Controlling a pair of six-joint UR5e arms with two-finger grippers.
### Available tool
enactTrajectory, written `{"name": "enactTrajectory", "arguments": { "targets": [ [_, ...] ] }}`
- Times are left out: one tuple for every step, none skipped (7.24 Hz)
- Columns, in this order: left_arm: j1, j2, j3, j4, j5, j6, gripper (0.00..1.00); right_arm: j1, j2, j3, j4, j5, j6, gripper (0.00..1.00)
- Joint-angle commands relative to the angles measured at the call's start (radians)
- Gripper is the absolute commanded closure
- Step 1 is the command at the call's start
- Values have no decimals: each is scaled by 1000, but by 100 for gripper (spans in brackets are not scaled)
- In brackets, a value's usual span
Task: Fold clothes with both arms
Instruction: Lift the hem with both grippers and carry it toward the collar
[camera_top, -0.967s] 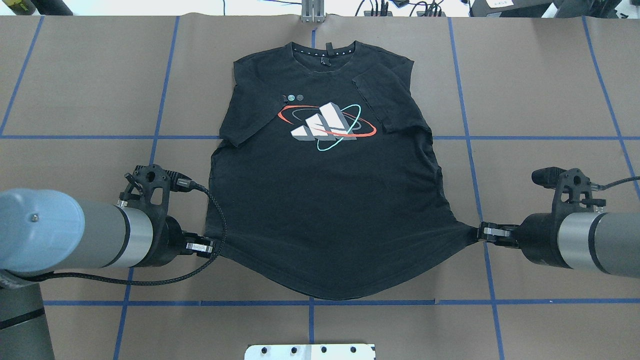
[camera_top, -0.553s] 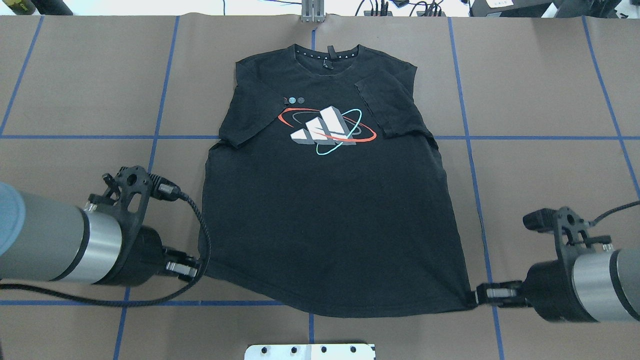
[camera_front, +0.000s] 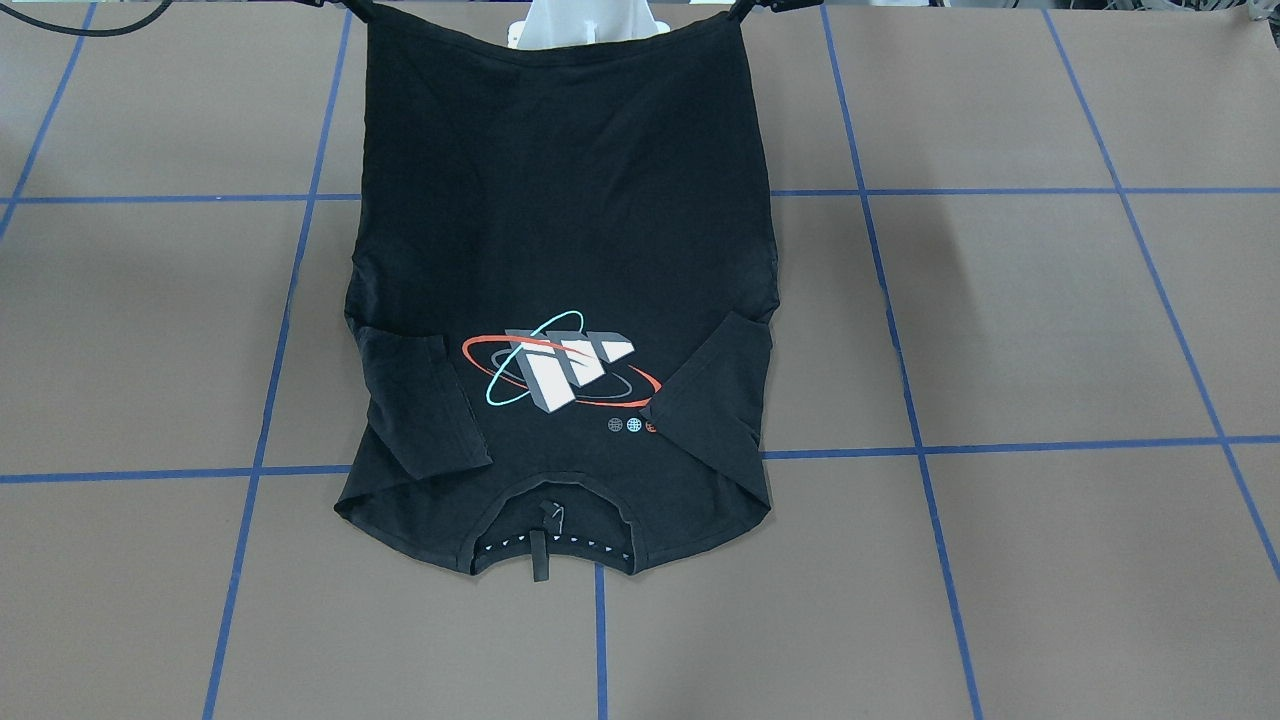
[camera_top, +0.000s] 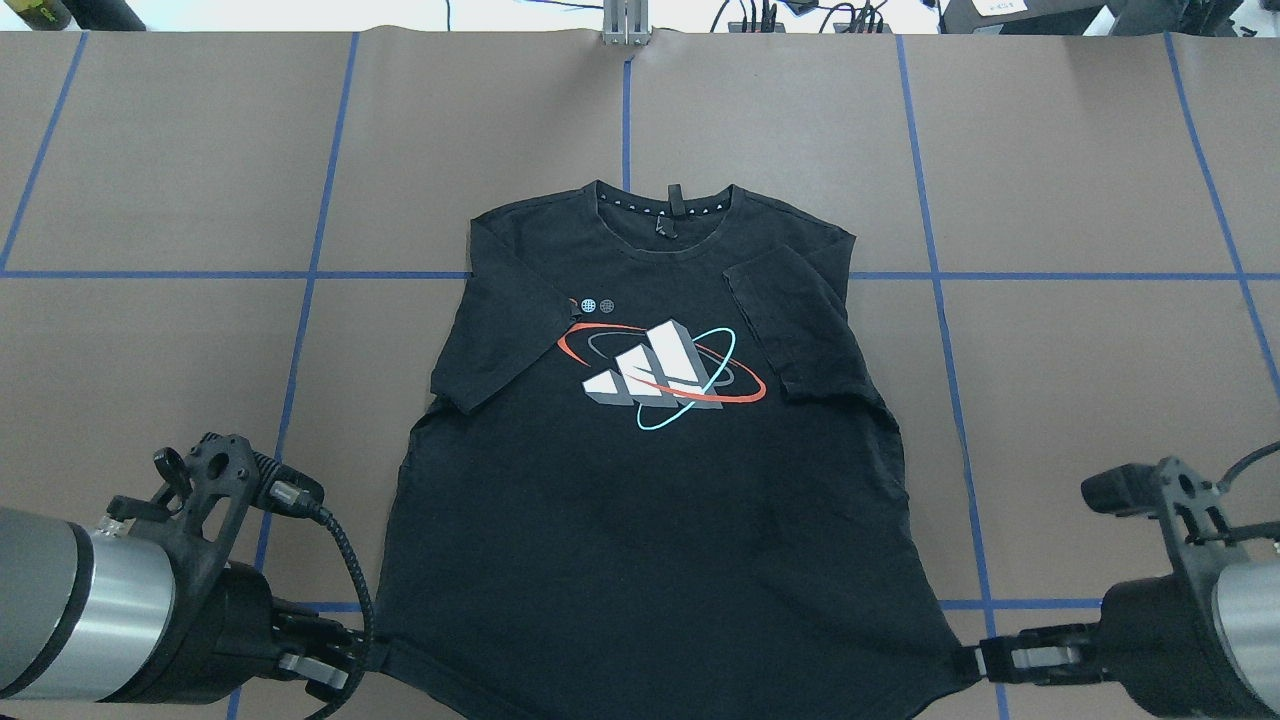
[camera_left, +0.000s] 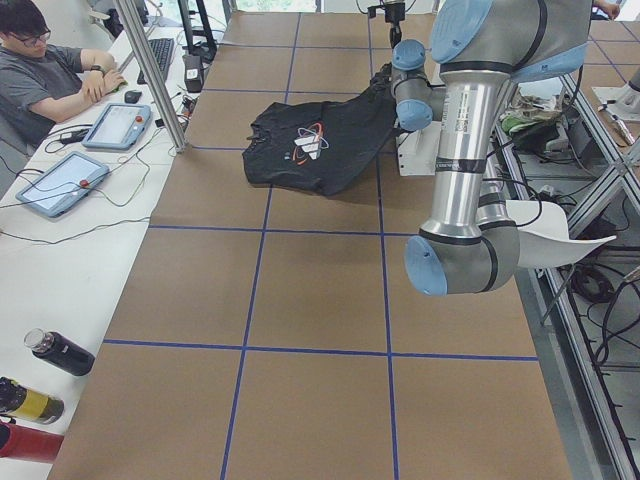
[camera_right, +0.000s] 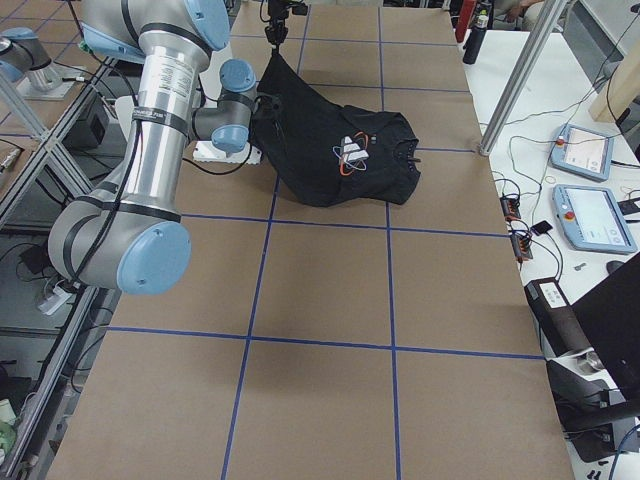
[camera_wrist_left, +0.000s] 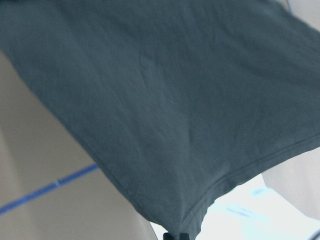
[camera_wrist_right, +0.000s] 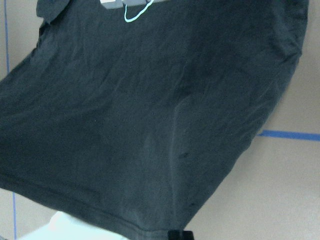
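I dragged the T-shirt (camera_top: 650, 480) toward the table's (camera_top: 150, 150) robot-side edge, left gripper (camera_top: 358, 658) and right gripper (camera_top: 978, 662) clamped on its hem corners, flattening it for folding.

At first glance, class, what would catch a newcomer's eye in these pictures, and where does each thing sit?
A black T-shirt fills the middle of the blue-gridded table, with an orange-and-teal graphic on its chest and both sleeves folded inward. The left arm and right arm each pinch a hem corner in their jaws at the robot's edge. They hold the hem raised while the collar end lies flat.
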Motion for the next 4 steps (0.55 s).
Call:
{"name": "enactTrajectory", "arguments": {
  "targets": [
    [-57,-73,104,-1,123,-13,100,192,43,-74,-1,-3,-9,100],
    [-130,-130,182,-2,170,-11,100,276,139,-179,-1,-3,-43,100],
    [-208,-156,227,-2,182,-2,100,349,232,-288,-2,-3,-51,100],
    [-262,-170,263,-7,183,4,100,396,286,-356,-16,-16,-55,100]
  ]
}}
